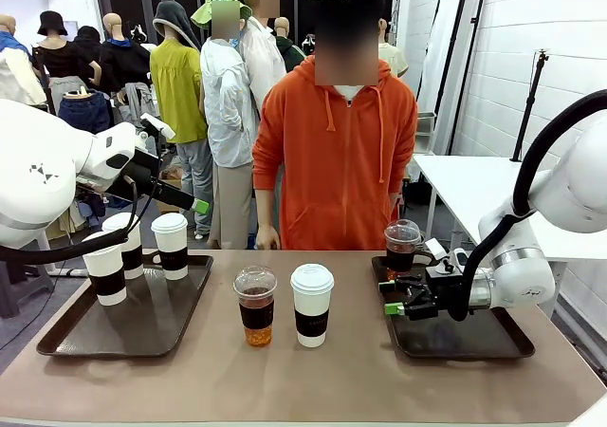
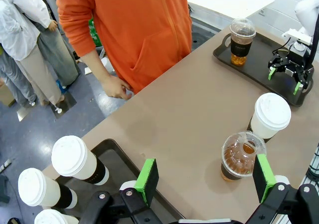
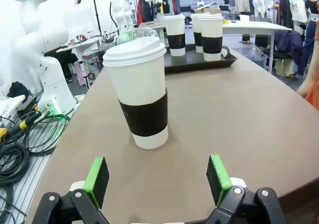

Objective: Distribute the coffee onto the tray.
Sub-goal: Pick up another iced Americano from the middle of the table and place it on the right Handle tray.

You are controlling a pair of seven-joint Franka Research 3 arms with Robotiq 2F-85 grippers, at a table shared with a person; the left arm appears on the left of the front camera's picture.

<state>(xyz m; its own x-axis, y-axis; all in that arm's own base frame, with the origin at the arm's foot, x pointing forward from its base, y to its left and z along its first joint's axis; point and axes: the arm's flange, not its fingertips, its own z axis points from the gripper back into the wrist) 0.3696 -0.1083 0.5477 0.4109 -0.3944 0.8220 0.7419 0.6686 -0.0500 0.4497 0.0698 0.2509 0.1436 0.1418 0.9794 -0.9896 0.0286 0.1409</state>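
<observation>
Three white coffee cups with black sleeves (image 1: 171,245) stand on the left tray (image 1: 57,337). A clear cup of brown coffee (image 1: 256,306) and a fourth white cup (image 1: 311,304) stand on the bare table between the trays. Another clear cup (image 1: 401,247) stands at the far corner of the right tray (image 1: 474,337). My left gripper (image 1: 180,171) hangs open above the left tray; its wrist view looks down past open fingers (image 2: 205,184) at the clear cup (image 2: 241,154). Low over the right tray, my right gripper (image 1: 398,299) is open and faces the white cup (image 3: 137,92), apart from it.
A person in an orange hoodie (image 1: 337,152) stands at the far edge of the table, hands down. Cables (image 3: 30,134) lie off the table's side. The brown tabletop (image 1: 313,380) has free room in front of the cups.
</observation>
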